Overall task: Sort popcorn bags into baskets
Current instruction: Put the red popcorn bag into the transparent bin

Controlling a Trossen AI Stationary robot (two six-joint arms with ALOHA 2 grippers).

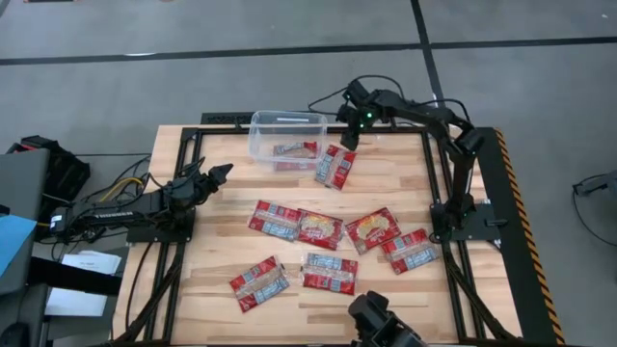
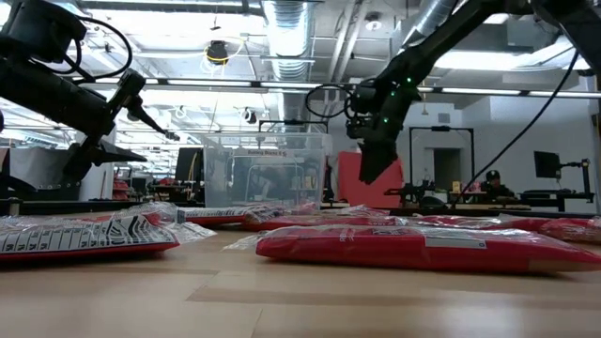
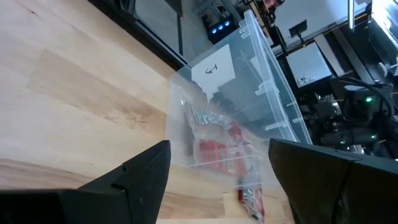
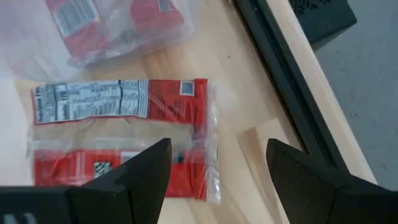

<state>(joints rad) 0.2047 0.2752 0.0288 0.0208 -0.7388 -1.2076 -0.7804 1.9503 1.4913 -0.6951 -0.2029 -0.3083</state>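
Note:
The clear plastic bin [image 1: 287,133] stands at the table's far middle with one red popcorn packet [image 1: 294,150] lying flat inside; it also shows in the left wrist view [image 3: 214,146]. A second packet [image 1: 335,167] lies flat on the table against the bin's right side, and the right wrist view [image 4: 121,137] shows it too. My right gripper [image 1: 349,135] hangs open above that packet's far end, clear of it in the low view [image 2: 374,160]. My left gripper [image 1: 218,174] is open and empty, in the air left of the bin, pointing toward it.
Several more red packets lie flat across the table's middle and near part [image 1: 275,220] [image 1: 373,229] [image 1: 330,273] [image 1: 258,283]. A dark jointed arm part reaches in at the near edge. Black frame rails [image 1: 506,193] run along the table's sides. Bare wood lies left of the bin [image 1: 217,145].

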